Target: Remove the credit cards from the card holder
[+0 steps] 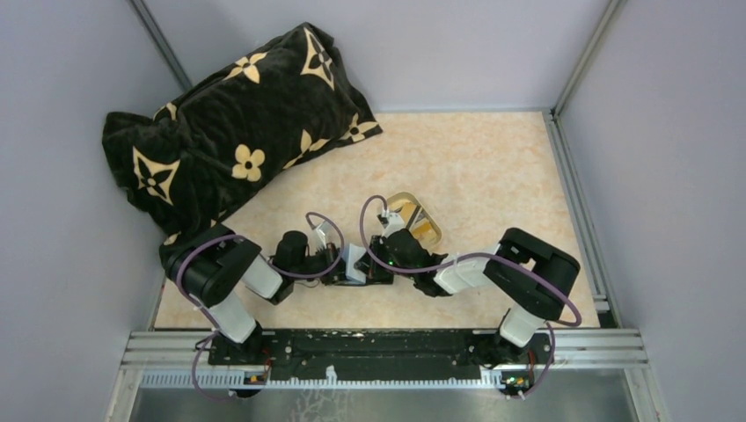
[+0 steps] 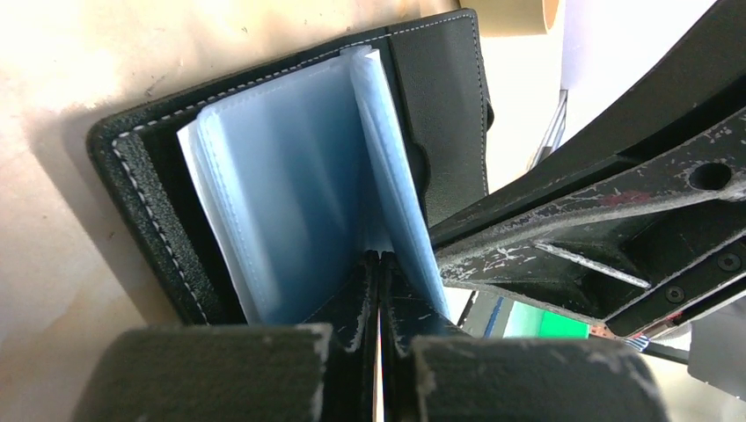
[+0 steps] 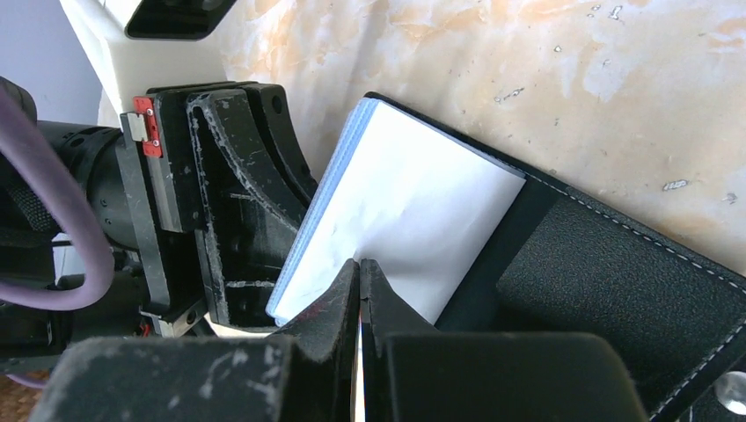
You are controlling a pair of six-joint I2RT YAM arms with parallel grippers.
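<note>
The card holder [image 1: 355,262] lies open on the table between both arms; its black stitched cover [image 2: 440,97] [image 3: 616,290] holds a stack of pale blue plastic sleeves [image 2: 290,202] [image 3: 413,202]. I cannot tell any separate credit cards apart within the sleeves. My left gripper [image 2: 378,259] [image 1: 340,269] is shut, its tips pushed in between two raised sleeves at the fold. My right gripper [image 3: 361,264] [image 1: 375,262] is shut too, tips against the near edge of the top pale sleeve. Nothing shows pinched in either one.
A gold-rimmed oval tray [image 1: 400,199] sits just behind the right wrist, with something yellow [image 1: 426,230] in it. A big black flowered pillow [image 1: 237,132] fills the back left. Grey walls and metal rails [image 1: 576,211] bound the marbled table.
</note>
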